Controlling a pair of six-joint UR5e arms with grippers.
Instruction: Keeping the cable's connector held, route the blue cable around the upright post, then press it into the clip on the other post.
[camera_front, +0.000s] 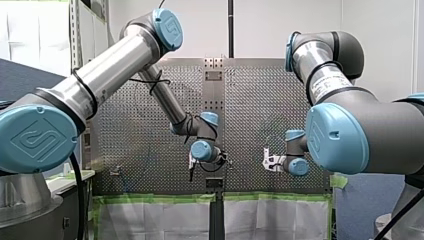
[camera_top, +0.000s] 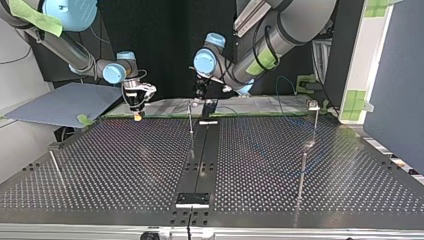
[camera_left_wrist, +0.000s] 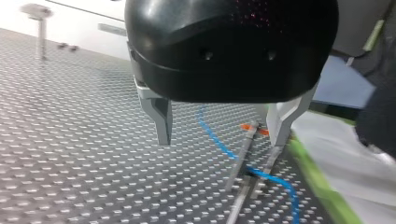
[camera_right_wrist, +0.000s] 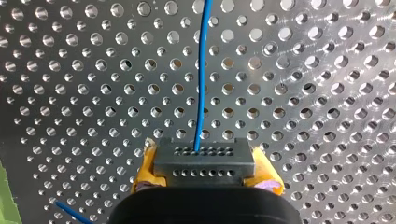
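In the right wrist view my right gripper (camera_right_wrist: 205, 170) is shut, its yellow pads (camera_right_wrist: 145, 169) clamped on a black connector (camera_right_wrist: 204, 158) with rows of small holes. The blue cable (camera_right_wrist: 201, 70) leaves the connector and runs straight ahead over the perforated plate. In the left wrist view my left gripper (camera_left_wrist: 222, 135) hangs open above the plate, its metal fingers (camera_left_wrist: 162, 122) wide apart. The blue cable (camera_left_wrist: 219, 140) lies ahead between them and passes the foot of a thin upright post (camera_left_wrist: 243, 149) with an orange clip (camera_left_wrist: 251, 127), close to the far finger. Both grippers hover near the table's far edge in the top view, my right gripper (camera_top: 137, 107) left of my left gripper (camera_top: 201, 97).
Thin upright posts stand on the perforated table (camera_top: 125, 165): one at the middle (camera_top: 191, 117), two at the top view's right (camera_top: 316, 120) (camera_top: 302, 175), one at its left (camera_top: 55, 167). A dark centre strip (camera_top: 200, 155) ends at a small block (camera_top: 192, 199). Green tape edges the far side.
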